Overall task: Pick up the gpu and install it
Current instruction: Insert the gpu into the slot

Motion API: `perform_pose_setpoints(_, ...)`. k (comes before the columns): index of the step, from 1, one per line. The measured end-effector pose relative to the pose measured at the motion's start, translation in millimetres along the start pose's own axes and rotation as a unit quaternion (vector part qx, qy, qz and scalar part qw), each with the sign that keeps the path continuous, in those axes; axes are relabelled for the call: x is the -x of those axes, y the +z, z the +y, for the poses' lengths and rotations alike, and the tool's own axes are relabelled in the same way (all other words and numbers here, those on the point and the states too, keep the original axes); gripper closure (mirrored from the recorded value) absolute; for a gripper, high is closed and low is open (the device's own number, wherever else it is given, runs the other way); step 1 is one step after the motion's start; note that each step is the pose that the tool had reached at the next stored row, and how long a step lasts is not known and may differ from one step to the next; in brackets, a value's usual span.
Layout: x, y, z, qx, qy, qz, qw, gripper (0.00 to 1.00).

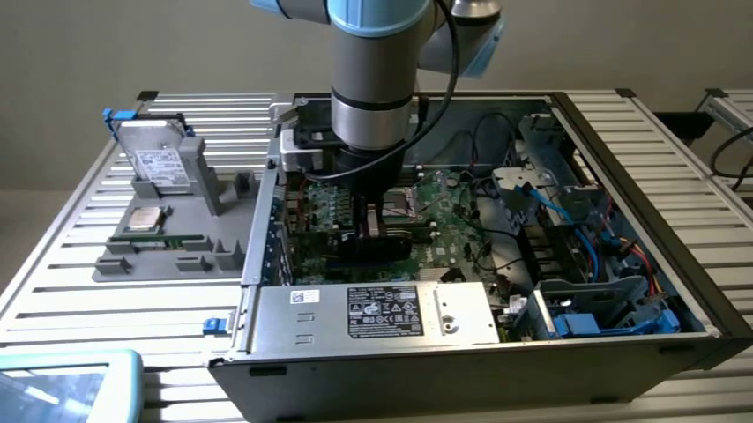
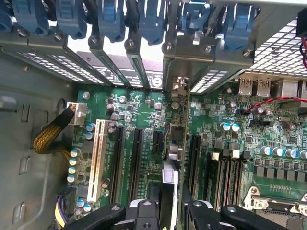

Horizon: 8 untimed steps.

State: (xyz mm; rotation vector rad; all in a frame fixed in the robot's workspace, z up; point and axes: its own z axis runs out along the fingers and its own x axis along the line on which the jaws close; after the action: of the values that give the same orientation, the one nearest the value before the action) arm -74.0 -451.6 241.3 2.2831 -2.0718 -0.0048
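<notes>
The gpu (image 1: 376,251) stands on edge inside the open computer case (image 1: 694,291), its black face toward the exterior camera, low over the green motherboard (image 1: 453,216). My gripper (image 1: 374,227) reaches straight down from the arm and is shut on the card's upper edge. In the wrist view the gpu (image 2: 173,158) runs edge-on between the fingers (image 2: 144,213), along the black expansion slots (image 2: 135,163). Its metal bracket (image 2: 179,88) sits against the case's rear slot openings. Whether the card is fully seated in a slot I cannot tell.
A grey parts holder (image 1: 165,256) at the exterior view's left carries a silver hard drive (image 1: 159,163) and a narrow green memory stick (image 1: 165,240). The power supply (image 1: 376,313) lies in front of the card. Blue cables (image 1: 588,220) and drive bays fill the case's right side. Blue retaining clips (image 2: 115,19) line the rear slots.
</notes>
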Motion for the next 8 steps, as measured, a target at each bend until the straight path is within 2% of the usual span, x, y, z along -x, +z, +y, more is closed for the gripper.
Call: perform_pose_setpoints(8, 0.0, 0.0, 0.1, -0.0001, -0.001, 0.0001, 1.0000, 0.73)
